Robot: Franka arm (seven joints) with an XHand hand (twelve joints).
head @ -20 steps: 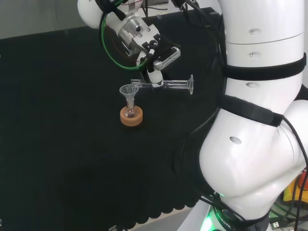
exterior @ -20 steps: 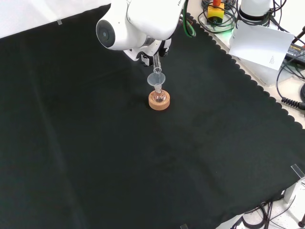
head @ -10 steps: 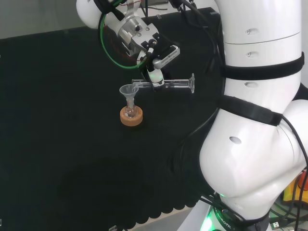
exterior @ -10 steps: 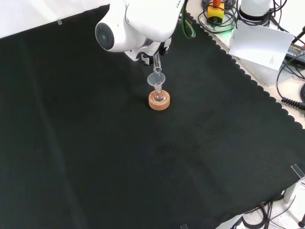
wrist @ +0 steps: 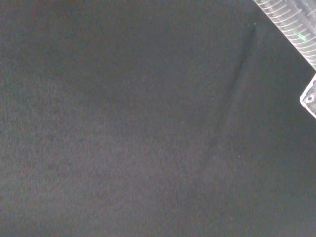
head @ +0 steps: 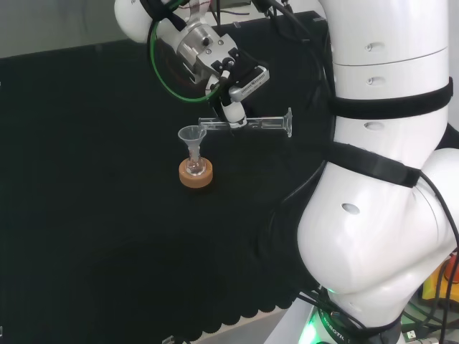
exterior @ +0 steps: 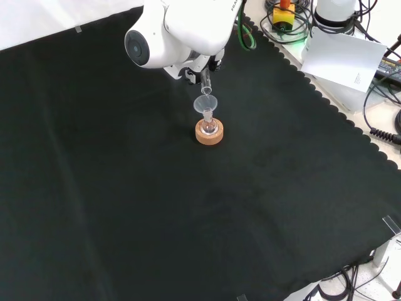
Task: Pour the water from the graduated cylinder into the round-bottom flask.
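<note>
While gripping the clear plastic graduated cylinder (head: 247,124) with curled fingers, the black-and-white hand (head: 231,84) is holding it horizontal, mouth above the clear funnel (head: 191,135) in the small round-bottom glass flask (head: 193,168) on its cork ring stand (head: 196,175).

Black cloth (exterior: 125,207), tan cork stand (head: 195,175), clear glass funnel (head: 191,136), white arm link (head: 373,236)

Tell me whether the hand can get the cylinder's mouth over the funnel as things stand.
Probably yes: the hand holds the graduated cylinder about level, its mouth already at the funnel rim, nothing between them.
</note>
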